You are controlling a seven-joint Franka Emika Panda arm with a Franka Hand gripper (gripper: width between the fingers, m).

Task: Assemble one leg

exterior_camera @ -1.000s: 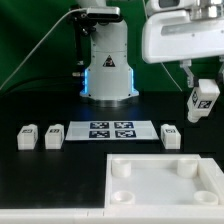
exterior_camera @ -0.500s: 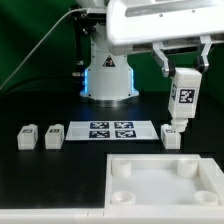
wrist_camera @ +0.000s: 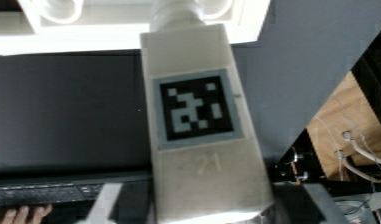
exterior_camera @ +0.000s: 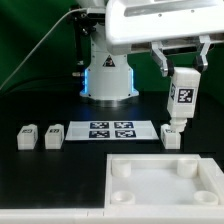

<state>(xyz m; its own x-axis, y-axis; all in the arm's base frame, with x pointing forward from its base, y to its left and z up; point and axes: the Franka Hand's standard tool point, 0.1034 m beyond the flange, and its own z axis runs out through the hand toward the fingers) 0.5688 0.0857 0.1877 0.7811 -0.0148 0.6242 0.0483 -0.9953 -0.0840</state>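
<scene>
My gripper point(exterior_camera: 182, 70) is shut on a leg point(exterior_camera: 183, 98), a white block with its square tag facing the exterior camera. It hangs upright in the air on the exterior view's right, just above another leg point(exterior_camera: 171, 134) that lies on the table. Two more legs point(exterior_camera: 27, 137) point(exterior_camera: 54, 134) lie on the exterior view's left. In the wrist view the held leg point(wrist_camera: 201, 110) fills the middle, its tag showing, with the gripper point(wrist_camera: 208, 205) clamped on both its sides.
The large white square piece point(exterior_camera: 150, 200) with round corner sockets lies at the front right. The marker board point(exterior_camera: 111, 130) lies between the legs. The robot base point(exterior_camera: 108, 70) stands behind it.
Since a second ago the gripper has turned and moved a little to the exterior view's left, bringing the held leg upright with its tag to the camera. Nothing has moved in the last half second.
</scene>
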